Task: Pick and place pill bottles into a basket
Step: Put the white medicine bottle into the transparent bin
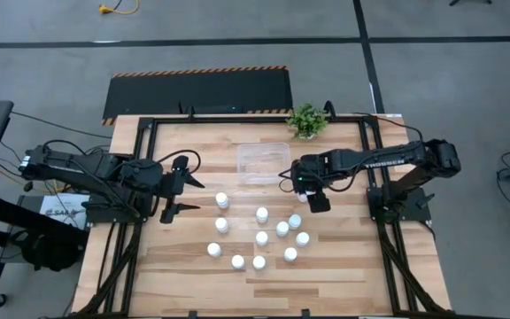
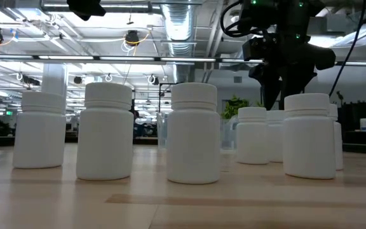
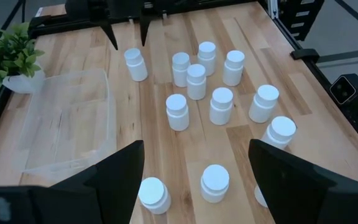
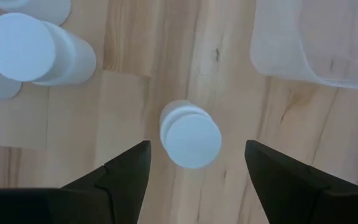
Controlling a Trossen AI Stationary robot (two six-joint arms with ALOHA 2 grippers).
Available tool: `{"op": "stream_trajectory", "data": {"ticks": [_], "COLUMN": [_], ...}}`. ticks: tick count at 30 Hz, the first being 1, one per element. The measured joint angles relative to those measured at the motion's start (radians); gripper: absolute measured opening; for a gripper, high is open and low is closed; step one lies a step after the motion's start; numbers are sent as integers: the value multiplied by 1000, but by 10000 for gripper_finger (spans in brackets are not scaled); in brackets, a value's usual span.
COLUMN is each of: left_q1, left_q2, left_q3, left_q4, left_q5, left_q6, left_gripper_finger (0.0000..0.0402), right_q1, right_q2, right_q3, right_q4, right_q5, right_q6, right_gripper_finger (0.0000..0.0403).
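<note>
Looking down from the high view, the clear basket (image 1: 262, 161) sits empty by the green plant (image 1: 307, 120). The pill bottles (image 1: 262, 237) stand in a bunch on the wooden table (image 1: 193, 283), on the side of the basket away from the plant. The right gripper (image 1: 305, 187) hangs beside the basket, over the nearest bottle. The left gripper (image 1: 187, 194) waits farther from the basket, fingers wide.

From the low view, the bottles all stand upright, so they are easy to grab.

From the left wrist view, nothing sits between its wide fingers.

From the right wrist view, one bottle (image 4: 189, 135) sits between the wide fingers, beside the basket corner. It looks ready to be picked.
</note>
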Motion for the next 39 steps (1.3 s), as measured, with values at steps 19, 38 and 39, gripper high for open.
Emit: {"op": "stream_trajectory", "data": {"ticks": [19,38,39], "left_q1": [0,0,0], "left_q2": [0,0,0], "left_q3": [0,0,0], "left_q4": [1,10,10], "left_q5": [0,0,0], "left_q6": [0,0,0], "left_gripper_finger": [279,279,279], "right_q1": [-29,-22,-18], "right_q2": [0,91,111], "right_q3": [0,0,-2], "right_q4": [-2,-4,-8], "right_q5": [-30,-28,-28], "right_q6": [-56,-56,-58], "right_gripper_finger": [256,256,256]}}
